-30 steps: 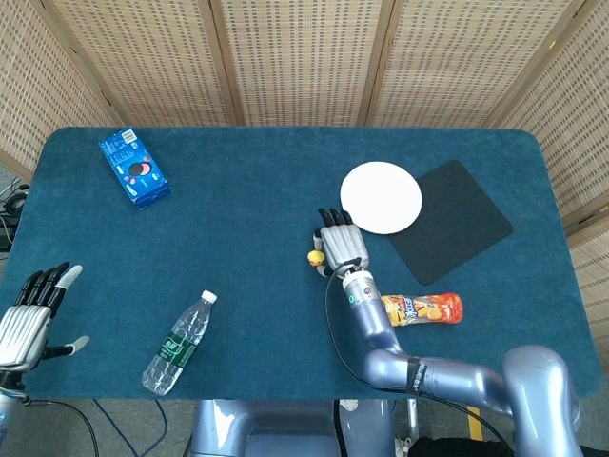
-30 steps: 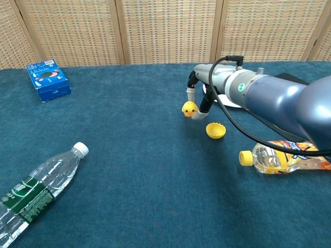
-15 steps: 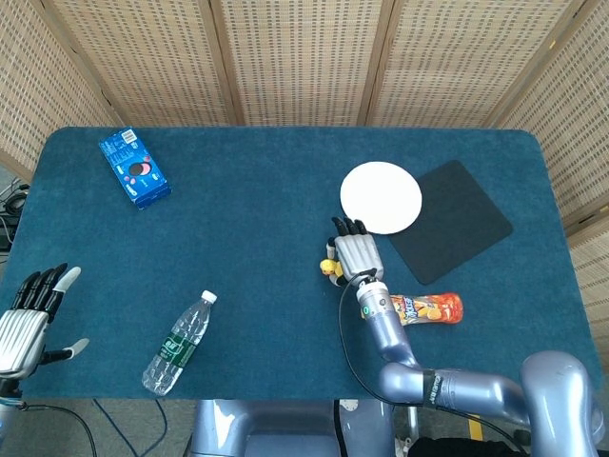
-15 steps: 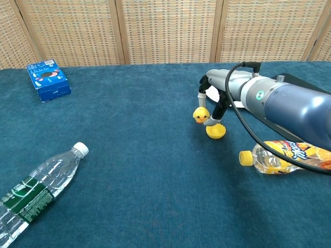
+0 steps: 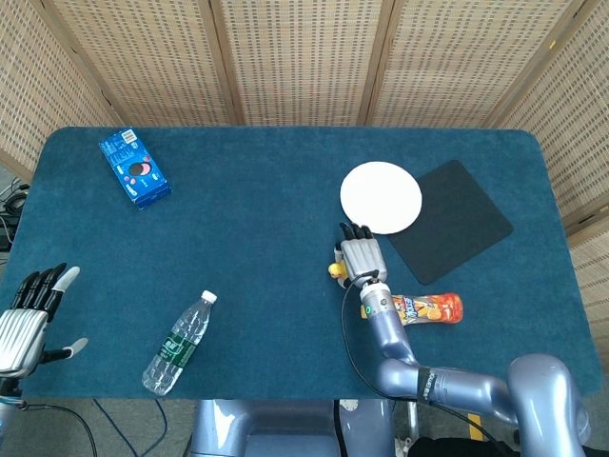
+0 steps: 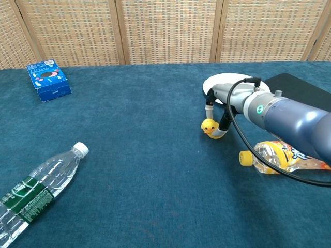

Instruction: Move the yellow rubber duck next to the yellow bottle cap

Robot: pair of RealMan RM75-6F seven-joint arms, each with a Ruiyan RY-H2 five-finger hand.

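Duck [image 6: 208, 125], yellow rubber, pinched between thumb and a finger of the right hand [image 5: 361, 258], low over the blue desk [image 6: 145, 155]. Seen in the head view [image 5: 336, 271] peeking out at the hand's left edge, just under the thumb side. Fingers [image 6: 210, 106] coming down onto it from above in the chest view, with the right forearm running off to the lower right.

Yellow bottle cap [image 6: 219, 134] right beside the duck, mostly hidden behind the hand; only a sliver of its rim showing, apparently touching the duck, though hard to tell for sure.

Left hand [image 5: 29, 319] far off at the desk's left edge, fingers spread apart, holding nothing.

Orange drink bottle [image 6: 282, 156] lying on its side near the right forearm. White plate [image 5: 381, 197] and black mat [image 5: 452, 221] just beyond the right hand. Clear water bottle [image 6: 39, 192] lying at lower left; blue snack box [image 5: 134, 168] at the far left corner.
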